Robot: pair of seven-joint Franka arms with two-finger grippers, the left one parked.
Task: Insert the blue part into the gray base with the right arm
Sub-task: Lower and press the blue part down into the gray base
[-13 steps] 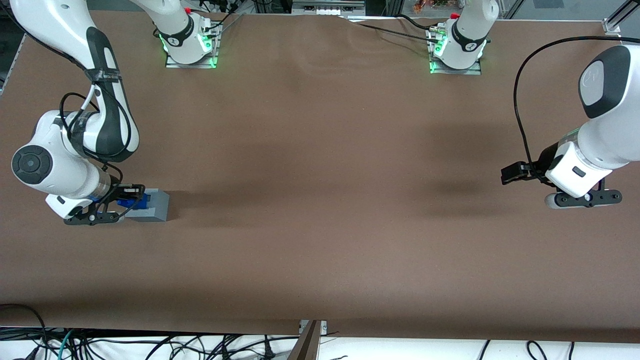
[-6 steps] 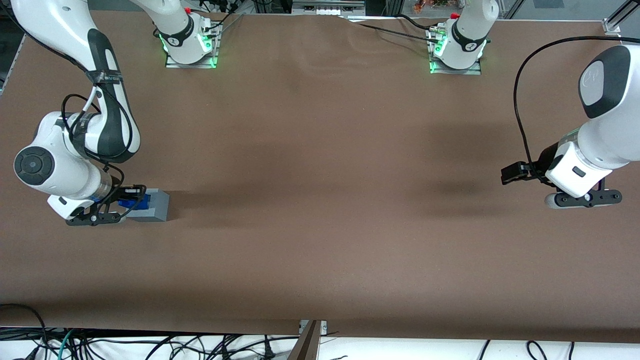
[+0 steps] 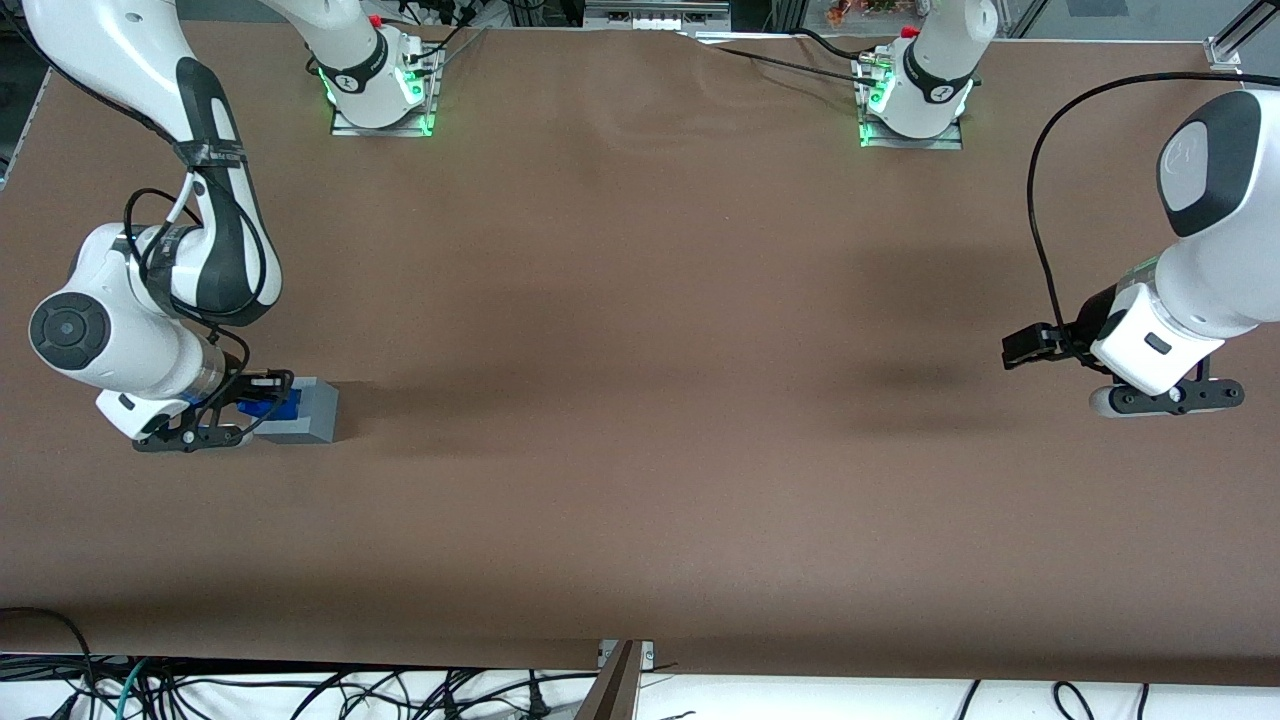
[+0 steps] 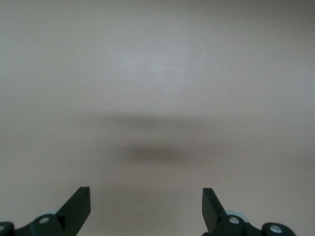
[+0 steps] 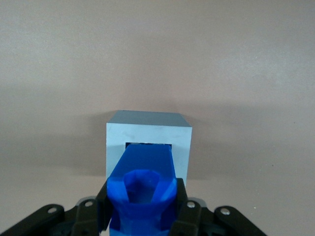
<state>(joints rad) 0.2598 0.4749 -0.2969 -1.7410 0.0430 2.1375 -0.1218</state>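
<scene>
Insertion step. Right arm (image 3: 150, 300) at the working arm's end of the table; gripper (image 5: 142, 209) clamped on the blue part (image 5: 142, 189), whose lower end sits at the mouth of the gray base (image 5: 147, 135) socket. Seating depth not visible. Next, likely: press straight down, keep square, then release. Part: bright blue, squarish body, knobbed top. Base: light-gray cube on the table (image 3: 640, 400)

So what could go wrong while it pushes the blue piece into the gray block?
The gripper holds the blue piece with its tip right at the gray block's square hole. If it goes in crooked, it might jam on the rim. The block also sits loose on the table, so a push might slide it.
</scene>
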